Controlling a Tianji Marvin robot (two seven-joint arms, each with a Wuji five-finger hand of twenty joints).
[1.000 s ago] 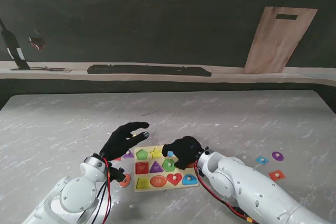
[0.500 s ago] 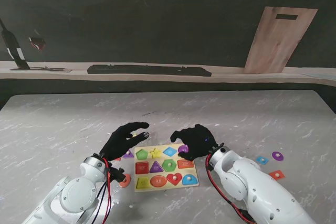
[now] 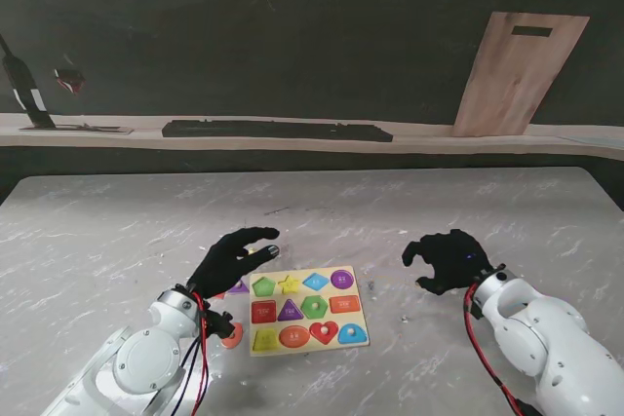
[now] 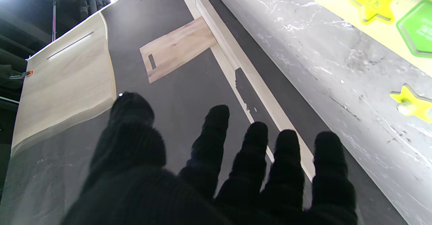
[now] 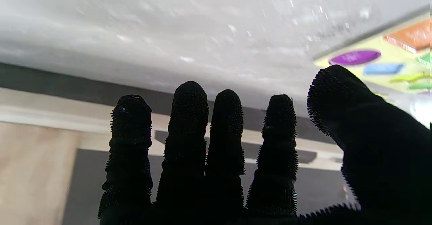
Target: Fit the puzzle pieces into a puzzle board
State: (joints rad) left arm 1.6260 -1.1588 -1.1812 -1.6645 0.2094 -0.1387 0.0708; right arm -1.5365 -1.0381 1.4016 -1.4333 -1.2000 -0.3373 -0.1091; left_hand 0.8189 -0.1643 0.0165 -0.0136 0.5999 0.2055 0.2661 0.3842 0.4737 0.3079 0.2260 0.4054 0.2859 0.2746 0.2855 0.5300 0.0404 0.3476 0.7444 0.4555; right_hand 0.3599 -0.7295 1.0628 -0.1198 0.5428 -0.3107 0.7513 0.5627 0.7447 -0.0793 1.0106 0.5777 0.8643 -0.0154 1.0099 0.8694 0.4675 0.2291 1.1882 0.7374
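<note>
Taking the puzzle board (image 3: 307,311) as my landmark and working outward from my side: it lies flat on the table (image 3: 409,211), most of its twelve slots look empty, with coloured bottoms. Just off its near left corner sits an orange round piece (image 3: 232,335), and a purple piece (image 3: 239,286) shows at its left edge, partly under my left hand (image 3: 232,256). That hand hovers over the board's far left corner with fingers spread and nothing in it; the left wrist view confirms the splayed fingers, with a loose yellow star piece (image 4: 410,103) lying on the table beside the board.

My right hand (image 3: 448,258) hangs well to the right of the board, fingers curled apart, holding nothing. Right of the board beyond that hand lie three more loose pieces: a blue piece (image 3: 487,296), a purple oval piece (image 3: 516,289) and an orange square piece (image 3: 513,324).

I judge these pieces light, thin, stiff and smooth, so likely to skid under a fingertip. I can make out small knobs, so I would pinch those.

Farthest off, a wooden cutting board (image 3: 515,72) leans against the back wall.
</note>
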